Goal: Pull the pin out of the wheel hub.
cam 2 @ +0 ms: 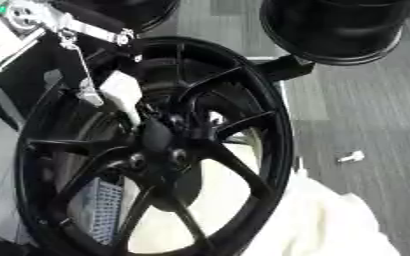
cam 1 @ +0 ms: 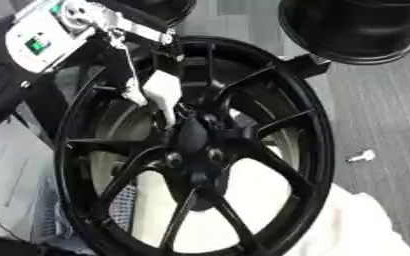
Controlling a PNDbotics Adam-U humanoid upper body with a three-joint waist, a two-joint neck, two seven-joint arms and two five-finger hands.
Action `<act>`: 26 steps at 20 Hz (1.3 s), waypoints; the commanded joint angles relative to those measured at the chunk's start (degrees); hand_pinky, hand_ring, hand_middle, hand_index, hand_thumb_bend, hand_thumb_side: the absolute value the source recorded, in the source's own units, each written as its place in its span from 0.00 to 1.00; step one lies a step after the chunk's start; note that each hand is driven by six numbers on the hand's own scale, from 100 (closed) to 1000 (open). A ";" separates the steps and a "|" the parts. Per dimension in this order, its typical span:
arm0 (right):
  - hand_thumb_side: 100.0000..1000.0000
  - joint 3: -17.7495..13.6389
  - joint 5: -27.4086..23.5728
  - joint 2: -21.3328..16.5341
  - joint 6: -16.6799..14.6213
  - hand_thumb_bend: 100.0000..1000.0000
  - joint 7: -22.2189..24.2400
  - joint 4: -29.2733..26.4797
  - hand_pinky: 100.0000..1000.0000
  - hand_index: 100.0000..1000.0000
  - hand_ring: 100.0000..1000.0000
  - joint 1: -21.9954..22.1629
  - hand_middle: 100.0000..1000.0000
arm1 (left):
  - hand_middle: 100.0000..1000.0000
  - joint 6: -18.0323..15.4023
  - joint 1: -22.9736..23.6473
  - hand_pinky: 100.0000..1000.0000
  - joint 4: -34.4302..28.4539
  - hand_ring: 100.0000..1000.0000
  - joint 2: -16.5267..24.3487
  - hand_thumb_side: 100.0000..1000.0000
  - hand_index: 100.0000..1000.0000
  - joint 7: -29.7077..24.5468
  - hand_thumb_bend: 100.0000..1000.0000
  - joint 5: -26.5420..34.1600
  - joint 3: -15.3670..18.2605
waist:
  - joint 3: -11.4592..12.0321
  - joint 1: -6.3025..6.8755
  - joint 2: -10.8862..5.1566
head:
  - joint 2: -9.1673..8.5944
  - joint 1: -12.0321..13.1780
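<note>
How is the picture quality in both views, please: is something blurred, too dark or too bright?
Left eye view: soft throughout; the black wheel loses detail at its dark hub, and the white cloth looks washed out. Right eye view: equally soft; the left hand near the hub is pale and indistinct, and the small white object on the floor is smeared.

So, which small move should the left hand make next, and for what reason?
Probably draw the left hand straight back from the hub. Its pale fingertips stop short of the hub's centre, and the pin itself is not visible, so any grip on it cannot be confirmed.
</note>
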 commanded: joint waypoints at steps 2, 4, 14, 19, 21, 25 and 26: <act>0.58 -0.95 0.15 -1.36 0.09 0.00 -0.49 0.31 0.87 0.77 0.80 -0.71 0.71 | 0.30 1.99 -1.60 0.60 -0.60 0.49 1.05 0.00 0.45 0.02 0.49 -0.67 1.90 | 0.08 -0.22 -1.04 | 0.31 0.29; 0.58 -0.93 0.30 -1.39 0.07 0.00 -0.54 0.39 0.87 0.78 0.80 -0.72 0.71 | 0.29 2.72 -1.87 0.60 -1.01 0.48 1.46 0.00 0.44 0.02 0.51 -1.43 2.78 | 0.11 -0.20 -1.08 | 0.31 0.20; 0.58 -1.12 0.45 -1.61 -0.03 0.00 -0.84 0.46 0.87 0.78 0.80 -0.54 0.71 | 0.26 4.06 -3.46 0.61 -4.18 0.48 5.35 0.00 0.41 0.31 0.56 -2.69 10.93 | 0.53 -0.09 -1.41 | 0.31 -0.54; 0.58 -1.27 0.44 -1.70 -0.08 0.00 -1.03 0.43 0.87 0.78 0.80 -0.40 0.71 | 0.25 4.65 -3.28 0.60 -5.55 0.47 7.54 0.00 0.39 2.18 0.58 -2.03 14.77 | 0.77 -0.06 -1.53 | 0.31 -1.06; 0.58 -1.26 0.49 -1.96 -0.06 0.00 -1.00 0.47 0.87 0.78 0.80 -0.22 0.71 | 0.24 4.85 -2.95 0.61 -5.66 0.47 8.91 0.00 0.39 3.09 0.58 -1.25 16.58 | 0.87 -0.09 -1.57 | 0.31 -1.34; 0.58 -1.85 0.61 -2.75 0.08 0.00 -1.49 0.50 0.87 0.78 0.80 0.69 0.71 | 0.24 5.92 -2.02 0.61 -3.47 0.47 12.51 0.00 0.40 6.00 0.57 -0.09 21.83 | 1.46 0.07 -1.64 | 0.31 -2.36; 0.58 -2.01 0.63 -2.99 0.11 0.00 -1.64 0.51 0.87 0.78 0.80 0.98 0.71 | 0.25 6.35 -1.65 0.62 -2.29 0.48 13.65 0.00 0.40 6.84 0.56 -0.05 23.23 | 1.67 0.13 -1.67 | 0.31 -2.71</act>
